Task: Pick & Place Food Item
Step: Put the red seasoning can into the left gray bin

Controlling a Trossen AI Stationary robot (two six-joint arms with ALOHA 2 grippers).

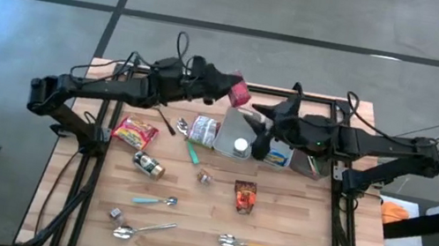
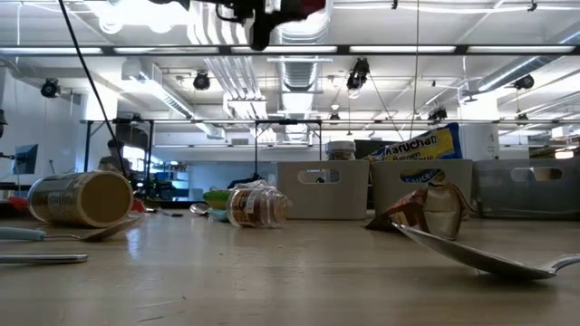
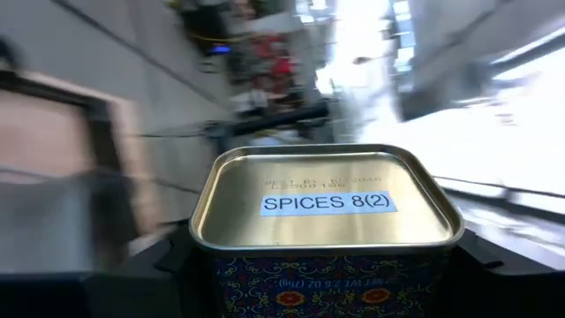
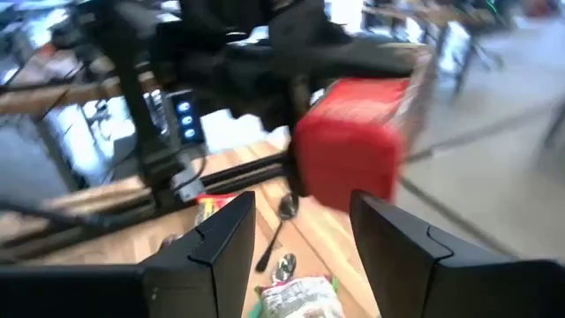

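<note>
Hovering above table: left claw [image 1: 234, 90] gripping spice tin [image 3: 327, 221]

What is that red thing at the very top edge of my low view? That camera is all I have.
Observer: A spice tin. The left wrist view reads "SPICES 8(2)" on its lid.
Operator: Is it held?
Observer: Yes. The left tool is shut on it, up off the table.
Operator: And the right tool?
Observer: The right tool is open and empty, facing the tin.
Operator: Is the tin over the grey bin?
Observer: Not yet. From above it hangs just beyond the far left corner of the grey bin.
</note>
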